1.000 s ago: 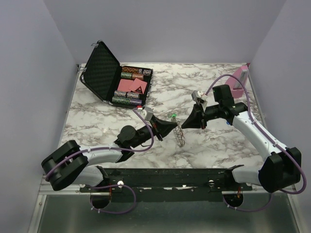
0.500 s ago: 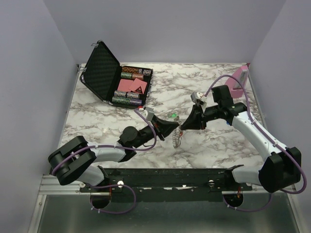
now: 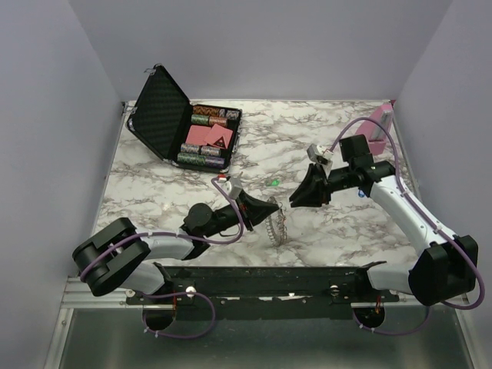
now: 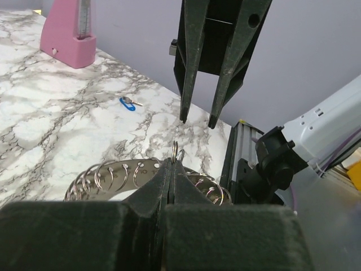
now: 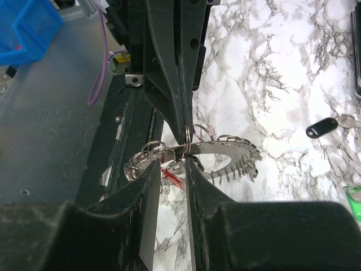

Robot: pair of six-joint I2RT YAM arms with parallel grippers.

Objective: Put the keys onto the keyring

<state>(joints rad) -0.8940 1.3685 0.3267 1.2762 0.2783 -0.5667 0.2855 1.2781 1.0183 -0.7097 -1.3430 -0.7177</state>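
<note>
Our left end effector [image 3: 269, 210] was clamped shut on the keyring [image 4: 113, 172], held above the tabletop [image 3: 346, 138] by its near edge. Our right end effector [image 4: 197, 121] hung just beside it, narrowly parted and empty. We judged that a nudge could twist it from the pinch.

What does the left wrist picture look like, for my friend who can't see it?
The left tool, shut, pinches the keyring, a flat silvery arc hung with small rings, above a marble table. The right tool hangs above it, pointing down with its fingers apart. Farther off are a blue key and a pink stand.
</note>
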